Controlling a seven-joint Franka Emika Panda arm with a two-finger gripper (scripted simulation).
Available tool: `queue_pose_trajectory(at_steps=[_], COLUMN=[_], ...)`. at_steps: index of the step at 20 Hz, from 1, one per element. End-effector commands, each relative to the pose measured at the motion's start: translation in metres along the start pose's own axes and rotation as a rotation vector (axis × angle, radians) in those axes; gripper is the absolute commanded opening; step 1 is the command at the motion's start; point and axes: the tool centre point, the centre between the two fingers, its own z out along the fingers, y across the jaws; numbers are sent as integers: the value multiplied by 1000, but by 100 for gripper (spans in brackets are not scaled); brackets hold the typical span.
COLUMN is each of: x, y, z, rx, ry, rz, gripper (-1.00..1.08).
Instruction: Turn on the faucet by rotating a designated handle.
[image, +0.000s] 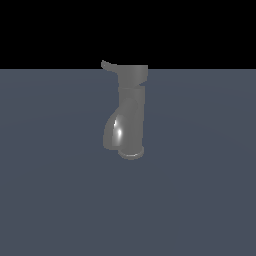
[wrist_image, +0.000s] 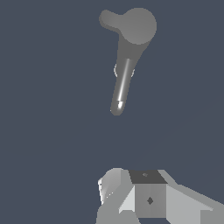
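You see the dark grey glossy metal faucet (image: 127, 117) upright mid-floor, its short thin grey lever handle (image: 109, 66) jutting toward the exterior view's left, reachable from above where your gripper (wrist_image: 144, 197) hovers well apart, finger state unclear.

Obstacle: faucet (image: 128, 117) only, upright on counter (image: 55, 200) | handle (image: 109, 66) projects toward exterior view's left at cap height | open counter surrounds faucet | pincer (wrist_image: 131, 197) well apart.

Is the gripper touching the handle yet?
No. In the wrist view the gripper sits well apart from the handle, with bare floor between them and the faucet.
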Motion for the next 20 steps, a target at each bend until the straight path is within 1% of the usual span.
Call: queue_pose_trajectory(at_steps=[1, 6, 11, 20], x=[0, 1, 6, 25], y=[0, -2, -9, -31], z=[0, 1, 6, 22], rx=[0, 0, 1, 2], ry=[0, 0, 0, 0], rz=[0, 14, 56, 205], gripper=[-100, -100, -100, -100])
